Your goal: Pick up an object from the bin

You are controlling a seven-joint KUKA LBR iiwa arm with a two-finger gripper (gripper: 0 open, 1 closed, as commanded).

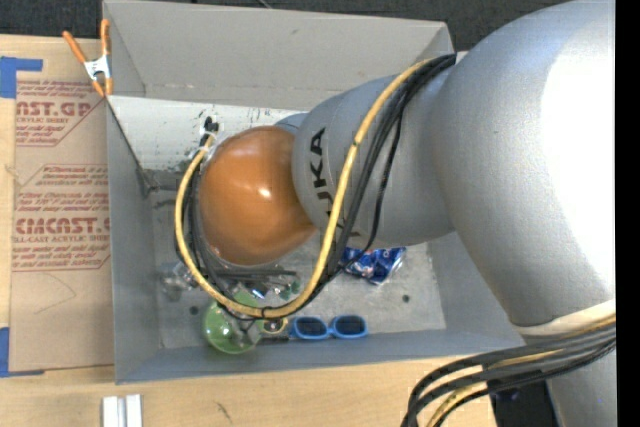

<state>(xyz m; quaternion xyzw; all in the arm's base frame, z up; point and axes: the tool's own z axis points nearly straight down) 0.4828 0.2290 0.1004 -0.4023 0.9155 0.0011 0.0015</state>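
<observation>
A green see-through round thing point(228, 329) lies near the bin's front wall, at the lower left. To its right, a pair of small blue glasses point(331, 326) rests flat along the same wall. A crumpled blue and white wrapper point(373, 263) lies further back on the right, partly under the arm. A small silvery metal piece point(176, 281) sits at the left of the floor.
The arm reaches in from the right and its orange dome with looping yellow and black cables covers the middle of the bin. A few small mixed things peek out just below the dome, too hidden to name. Bare grey floor shows at the front right corner.
</observation>
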